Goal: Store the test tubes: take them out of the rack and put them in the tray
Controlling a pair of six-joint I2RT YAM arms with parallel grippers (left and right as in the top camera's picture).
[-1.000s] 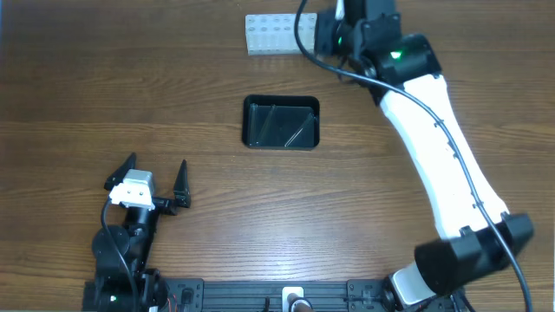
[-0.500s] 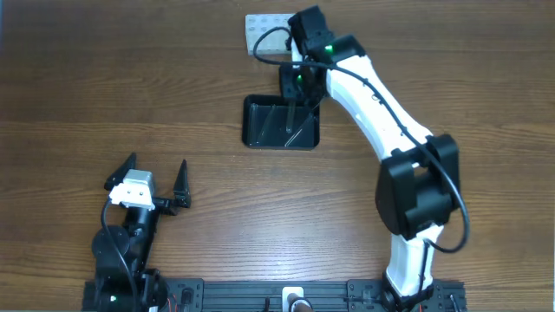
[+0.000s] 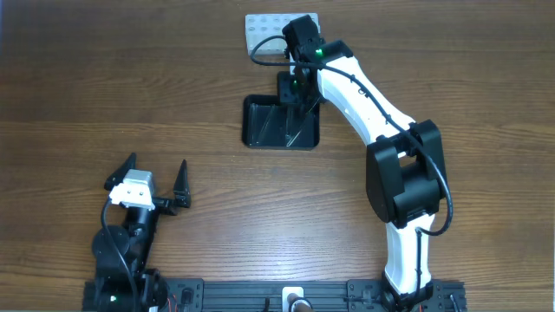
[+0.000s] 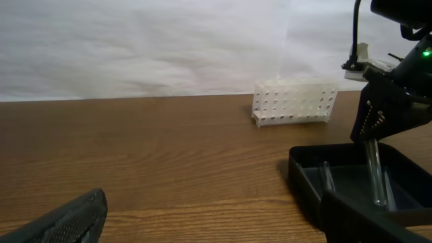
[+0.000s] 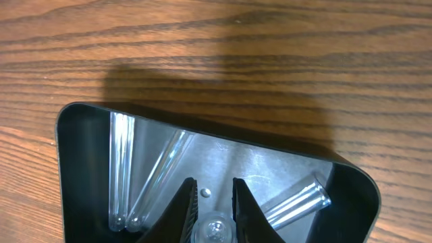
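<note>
A white rack (image 4: 295,102) stands far back on the wooden surface (image 4: 135,148) before a pale wall (image 4: 135,47), and a black tray (image 4: 302,177) sits nearer, apart from it. The right hand (image 4: 370,133) hangs over the tray, pinching a clear test tube (image 4: 375,172) whose lower end is inside it, near other tubes (image 4: 327,177) lying there. The left hand (image 4: 212,202) has its dark fingers (image 4: 71,219) spread wide.
</note>
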